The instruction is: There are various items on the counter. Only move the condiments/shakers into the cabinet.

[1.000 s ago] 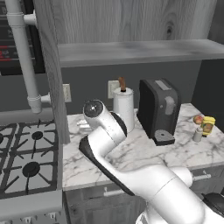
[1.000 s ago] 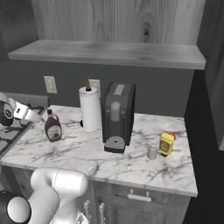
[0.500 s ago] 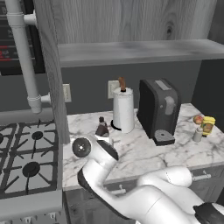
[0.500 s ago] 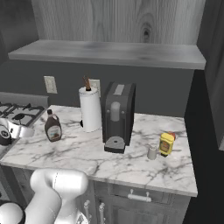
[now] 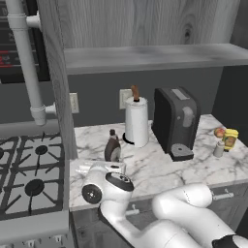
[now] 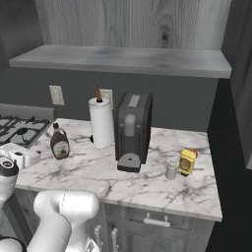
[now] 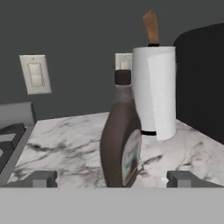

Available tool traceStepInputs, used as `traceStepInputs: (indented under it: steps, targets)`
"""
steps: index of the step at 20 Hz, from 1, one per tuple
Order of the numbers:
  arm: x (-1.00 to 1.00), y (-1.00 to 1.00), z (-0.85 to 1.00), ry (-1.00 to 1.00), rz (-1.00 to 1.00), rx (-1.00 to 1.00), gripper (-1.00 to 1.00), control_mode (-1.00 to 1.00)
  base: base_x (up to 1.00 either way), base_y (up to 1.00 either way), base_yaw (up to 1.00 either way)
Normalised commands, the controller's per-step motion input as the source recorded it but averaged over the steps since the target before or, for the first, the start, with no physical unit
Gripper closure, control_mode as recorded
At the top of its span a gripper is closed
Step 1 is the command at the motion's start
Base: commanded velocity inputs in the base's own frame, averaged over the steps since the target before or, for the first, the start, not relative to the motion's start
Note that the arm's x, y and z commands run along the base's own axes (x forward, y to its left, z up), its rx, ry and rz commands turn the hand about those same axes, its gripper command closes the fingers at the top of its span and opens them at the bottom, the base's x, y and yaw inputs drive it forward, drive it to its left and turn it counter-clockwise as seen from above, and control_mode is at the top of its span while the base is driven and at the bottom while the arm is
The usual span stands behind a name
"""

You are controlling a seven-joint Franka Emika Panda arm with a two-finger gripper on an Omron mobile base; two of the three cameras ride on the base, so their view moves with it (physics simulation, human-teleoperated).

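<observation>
Gripper (image 7: 112,179) sits low at the counter's (image 5: 160,169) left end, jaws spread wide, nothing between them; fingertips (image 7: 43,178) stop short of the brown bottle (image 7: 121,140) without touching it. In the left base view the hand sits just in front of that bottle (image 5: 113,147), near the counter's front edge and beside the stove (image 5: 29,169). Bottle stands upright on the marble, open slab to its left up to the stove edge; paper-towel roll (image 5: 136,121) is close behind and to its right, then the coffee machine (image 6: 132,130). Yellow squeeze bottle (image 6: 187,161) and small pale shaker (image 6: 171,171) stand just beside each other near the counter's right end, well apart from the gripper, with bare marble in front of them. Cabinet shelf board (image 6: 123,59) runs above the counter, with free room along its front edge.
</observation>
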Motion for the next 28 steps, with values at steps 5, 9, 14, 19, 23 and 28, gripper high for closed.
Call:
traceStepInputs:
  steps: [5,9,14,19,23,28]
  targets:
    - [0.00,0.00,-0.05,-0.08,-0.05,-0.04,-1.00,-1.00,0.00,0.00,0.00]
    - [0.18,0.00,0.00,0.00,-0.08,0.00,-1.00,-1.00,0.00,0.00,0.00]
    - [0.35,0.00,0.00,0.09,-0.01,0.00,-1.00,-1.00,0.00,0.00,0.00]
    - [0.39,0.01,0.00,0.08,-0.07,0.00,-1.00,-1.00,0.00,0.00,0.00]
    - [0.32,0.01,0.00,0.05,-0.12,0.00,-1.00,-1.00,0.00,0.00,0.00]
    - [0.24,0.00,0.00,0.03,-0.10,0.00,-1.00,-1.00,0.00,0.00,0.00]
